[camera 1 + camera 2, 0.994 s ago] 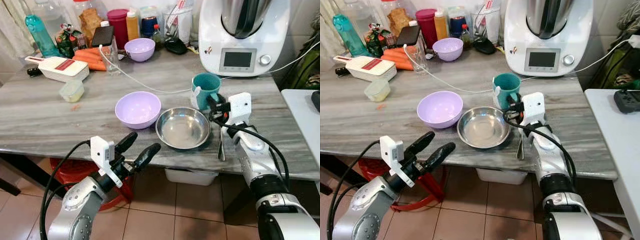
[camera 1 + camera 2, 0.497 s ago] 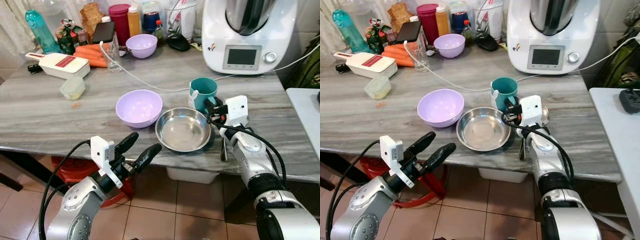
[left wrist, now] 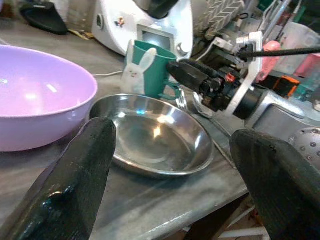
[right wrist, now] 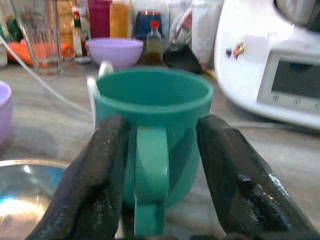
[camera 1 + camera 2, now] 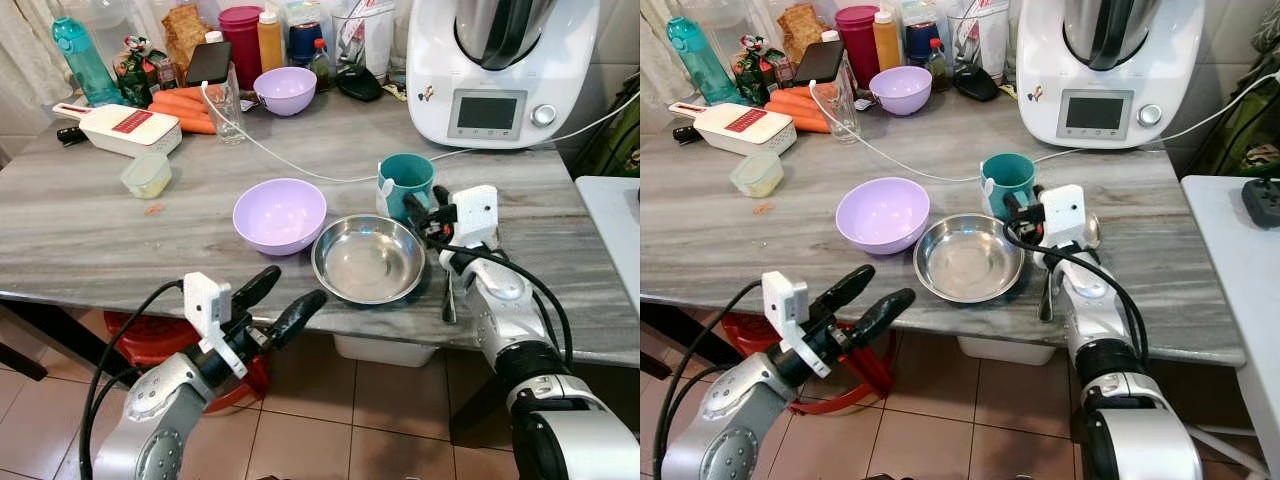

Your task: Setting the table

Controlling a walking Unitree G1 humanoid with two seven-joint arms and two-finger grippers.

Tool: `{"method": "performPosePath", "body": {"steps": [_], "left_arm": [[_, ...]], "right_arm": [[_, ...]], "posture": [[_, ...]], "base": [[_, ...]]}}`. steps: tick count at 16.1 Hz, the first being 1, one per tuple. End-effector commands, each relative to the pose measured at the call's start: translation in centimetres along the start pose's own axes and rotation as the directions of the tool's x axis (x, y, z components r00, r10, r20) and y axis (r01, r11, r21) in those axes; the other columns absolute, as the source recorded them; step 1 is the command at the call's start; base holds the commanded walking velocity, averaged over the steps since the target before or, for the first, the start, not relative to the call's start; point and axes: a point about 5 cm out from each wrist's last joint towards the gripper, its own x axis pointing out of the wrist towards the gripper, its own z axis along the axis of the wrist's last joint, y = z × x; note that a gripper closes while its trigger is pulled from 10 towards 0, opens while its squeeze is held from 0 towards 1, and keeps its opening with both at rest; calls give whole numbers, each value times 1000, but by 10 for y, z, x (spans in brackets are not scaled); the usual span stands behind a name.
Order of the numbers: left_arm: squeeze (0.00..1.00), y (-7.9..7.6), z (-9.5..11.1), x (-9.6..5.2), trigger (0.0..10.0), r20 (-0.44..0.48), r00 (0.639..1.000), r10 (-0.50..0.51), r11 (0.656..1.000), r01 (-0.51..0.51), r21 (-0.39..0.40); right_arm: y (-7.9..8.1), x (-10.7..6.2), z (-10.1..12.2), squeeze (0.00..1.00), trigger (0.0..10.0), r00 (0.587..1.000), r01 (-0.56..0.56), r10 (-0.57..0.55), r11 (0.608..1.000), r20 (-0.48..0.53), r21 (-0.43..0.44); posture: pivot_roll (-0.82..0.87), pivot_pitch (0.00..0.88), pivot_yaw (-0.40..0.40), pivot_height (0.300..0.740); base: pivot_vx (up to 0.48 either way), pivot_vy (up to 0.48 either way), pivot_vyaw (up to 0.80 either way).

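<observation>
Low left of frame, left gripper (image 5: 270, 302) off the table (image 5: 80, 240) edge, fingers wide apart, empty; centre, steel bowl (image 5: 367, 258) beside lilac bowl (image 5: 279, 214); right of centre, right gripper (image 4: 159, 170) spread around handle of upright teal mug (image 5: 405, 184), spoon (image 5: 448, 295) just below.

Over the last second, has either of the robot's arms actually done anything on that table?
The right gripper has set the teal mug down, its open fingers now either side of the handle. The left gripper stayed open beyond the table edge. Steel bowl and purple bowl unmoved.
</observation>
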Motion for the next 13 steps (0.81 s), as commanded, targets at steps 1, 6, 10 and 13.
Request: {"method": "performPosePath", "body": {"steps": [1,6,10,13], "left_arm": [[0,1,-2,0,10000,-19,1000,-16,1000,16,-11],[0,8,-4,3,10000,-20,1000,-3,1000,3,6],[0,23,1,5,10000,36,994,108,991,-110,74],[0,39,7,3,10000,82,968,237,959,-247,138]], "right_arm": [[-1,0,9,1000,10000,999,10,-9,1000,52,-8],[3,-10,29,1000,10000,987,34,-35,999,157,9],[4,-37,41,1000,10000,973,120,-117,993,197,-5],[11,-57,45,1000,10000,967,171,-163,985,195,-27]], "posture": [[-61,96,89,740],[-77,77,89,740],[-94,73,86,740],[-100,73,87,740]], "base": [[0,0,0],[0,0,0],[0,0,0],[0,0,0]]}}
